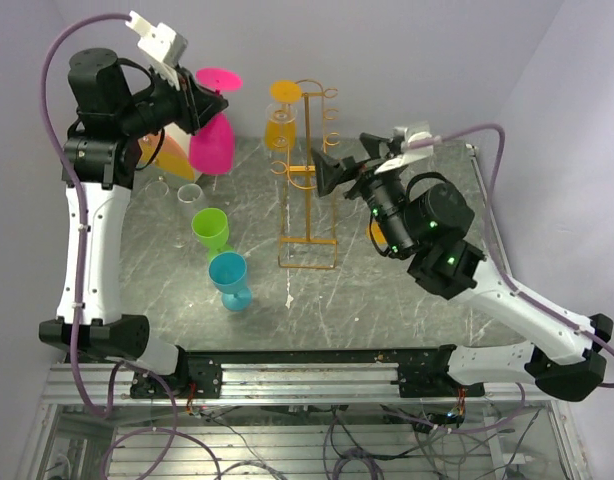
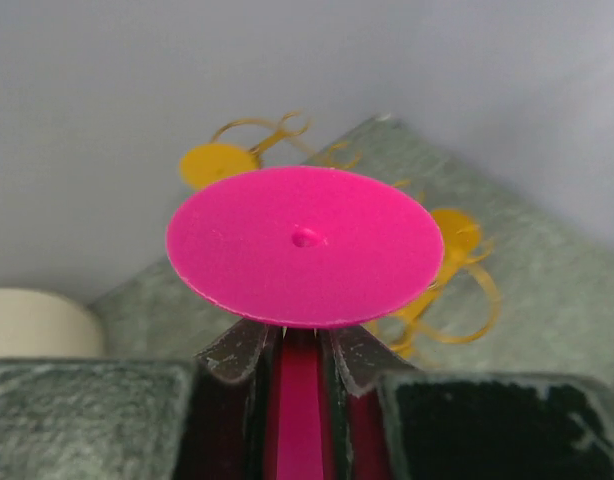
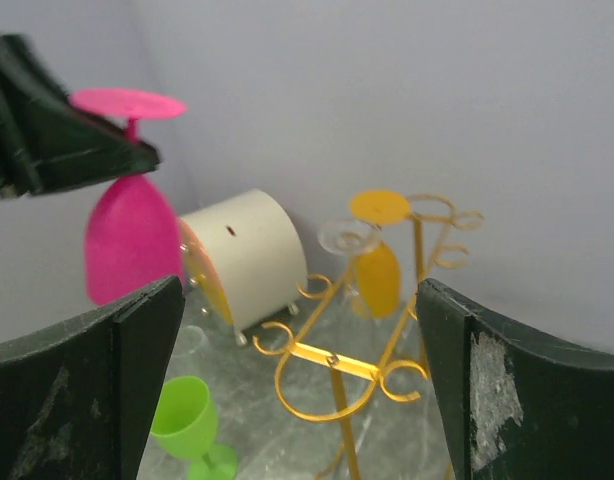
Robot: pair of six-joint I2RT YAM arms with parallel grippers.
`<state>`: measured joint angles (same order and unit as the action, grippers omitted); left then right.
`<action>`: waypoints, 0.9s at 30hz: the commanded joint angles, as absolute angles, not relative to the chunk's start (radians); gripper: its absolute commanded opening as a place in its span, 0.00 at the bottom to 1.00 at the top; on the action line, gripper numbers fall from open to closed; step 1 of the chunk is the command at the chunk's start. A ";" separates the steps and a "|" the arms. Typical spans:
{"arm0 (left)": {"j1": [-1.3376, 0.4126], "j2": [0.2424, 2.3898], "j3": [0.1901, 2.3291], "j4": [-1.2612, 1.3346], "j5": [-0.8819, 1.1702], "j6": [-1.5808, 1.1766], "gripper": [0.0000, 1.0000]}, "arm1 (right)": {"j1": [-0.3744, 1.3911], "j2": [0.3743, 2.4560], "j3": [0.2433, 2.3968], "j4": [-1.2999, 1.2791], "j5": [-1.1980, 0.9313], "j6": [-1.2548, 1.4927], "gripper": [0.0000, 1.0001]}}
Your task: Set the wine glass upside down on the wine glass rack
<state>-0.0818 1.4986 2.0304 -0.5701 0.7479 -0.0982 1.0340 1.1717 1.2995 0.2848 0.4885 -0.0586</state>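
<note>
While left gripper [image 1: 194, 100] pinches the inverted magenta plastic wine glass [image 1: 211, 143], keep it level nearing the orange-yellow wire rack [image 1: 309, 185]; right gripper [image 1: 330, 170] gapes empty.

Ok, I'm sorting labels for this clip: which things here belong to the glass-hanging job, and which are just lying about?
In the job:
- pink wine glass, held foot-up by the left gripper
- wine glass rack

Lying about:
- yellow glass, already hanging upside down on the rack
- green glass
- blue glass
- white cylinder
</note>
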 commanded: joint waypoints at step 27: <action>-0.086 1.628 1.692 -0.368 0.974 0.556 0.07 | 0.580 1.095 1.307 -0.628 0.504 0.540 1.00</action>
<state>-0.0822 1.6077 1.6310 -0.4137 0.8204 0.5667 0.5941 1.1324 1.3117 -0.5858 0.5514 0.5083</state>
